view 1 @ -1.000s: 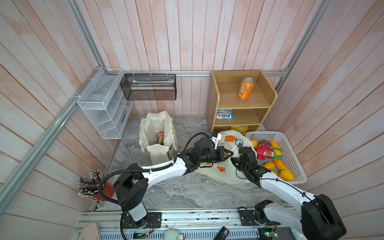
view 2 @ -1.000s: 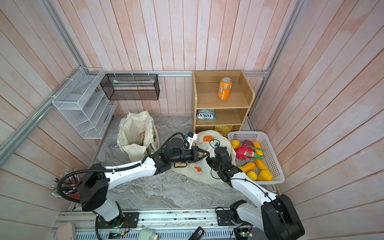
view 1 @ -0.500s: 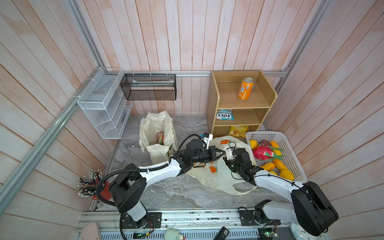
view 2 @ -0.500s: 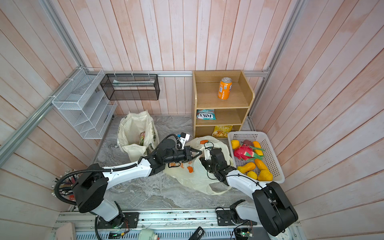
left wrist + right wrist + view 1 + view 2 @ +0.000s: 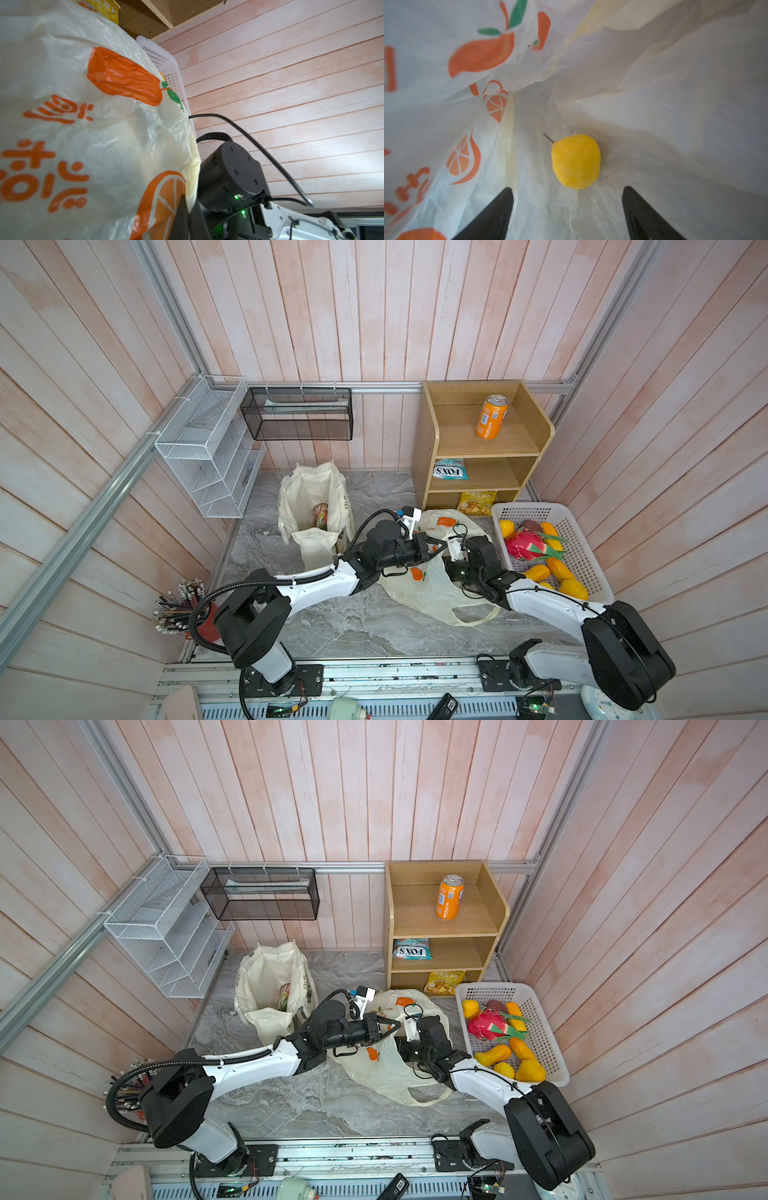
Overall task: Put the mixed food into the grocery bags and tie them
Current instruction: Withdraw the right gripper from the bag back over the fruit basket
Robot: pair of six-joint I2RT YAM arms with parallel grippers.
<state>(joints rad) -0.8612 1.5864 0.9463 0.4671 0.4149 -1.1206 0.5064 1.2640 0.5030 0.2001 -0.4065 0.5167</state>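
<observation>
The right tool (image 5: 568,188) is inside the plastic carrier bag (image 5: 654,104). Its two black fingers (image 5: 500,212) are spread wide and hold nothing. A yellow toy fruit (image 5: 576,161), rounded and matt with a thin brown stalk, lies loose on the crinkled film just ahead of the tips, clear of both. Film walls crowd close around this tool on every side.

The left tool (image 5: 434,548) is closed, pinching the bag's rim. It holds the thin cream film, printed with orange fruits, raised, and the mouth stands open.

The bag slumps on the grey marbled worktop (image 5: 353,630). A perforated white plastic basket (image 5: 586,556) of toy fruits sits just beside it on the right. The soft canvas tote (image 5: 307,497) stands upright to the left. Bare worktop lies toward the front edge.
</observation>
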